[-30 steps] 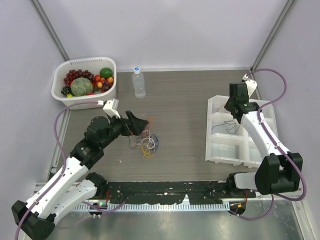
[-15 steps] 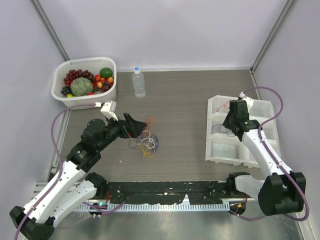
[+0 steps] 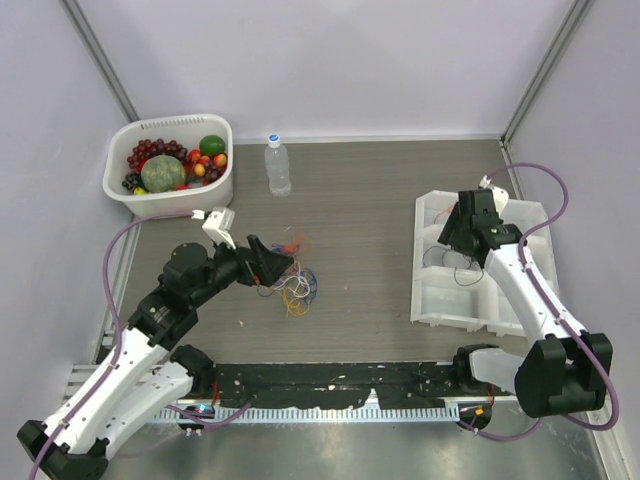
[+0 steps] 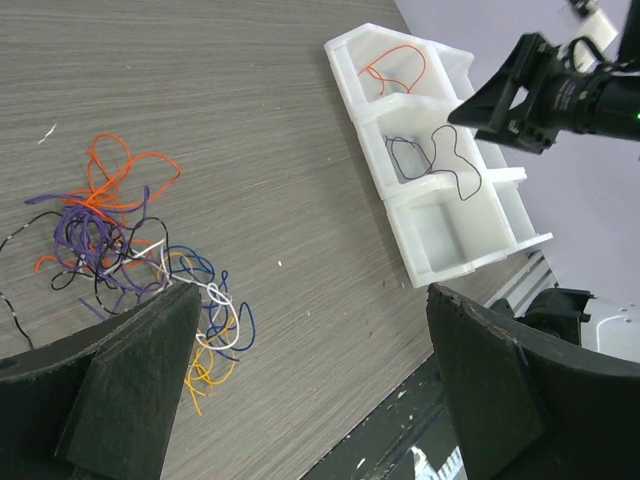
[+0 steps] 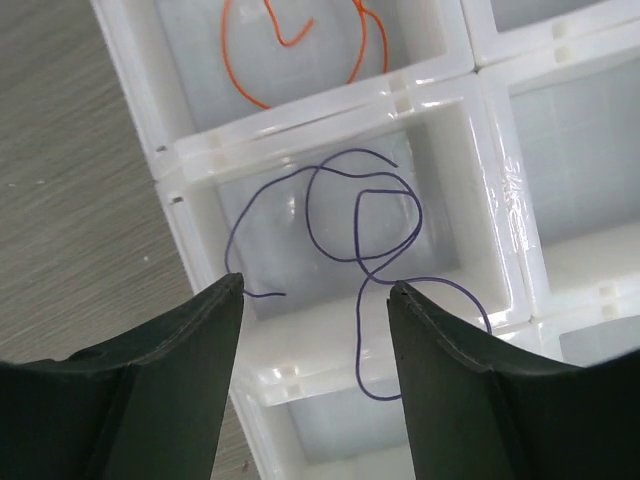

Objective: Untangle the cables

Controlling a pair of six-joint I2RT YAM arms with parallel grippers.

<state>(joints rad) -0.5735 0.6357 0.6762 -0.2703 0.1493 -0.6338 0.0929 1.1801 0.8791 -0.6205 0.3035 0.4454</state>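
- Well, my left gripper point(image 4: 312, 300) gapes empty beside the cables point(image 4: 120, 250).
- My right gripper point(image 5: 315, 288), spread and empty, hangs over the right-edge tray point(image 5: 300, 150).
- I can't read the label on the bottle point(image 3: 279, 168).

Thin multicoloured cables point(image 3: 292, 280) lie knotted left of the counter's centre; an orange cable point(image 5: 290, 40) and a purple cable point(image 5: 360, 215) lie looped near the right edge.

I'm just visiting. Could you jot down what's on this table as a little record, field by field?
Tangle: colourful cables heaped mid-table
Left gripper: open, at the tangle's edge, holding nothing
Right gripper: open, above the tray's middle compartment
Tray: orange cable in the far compartment, purple cable in the middle one
Elsewhere: fruit basket, water bottle
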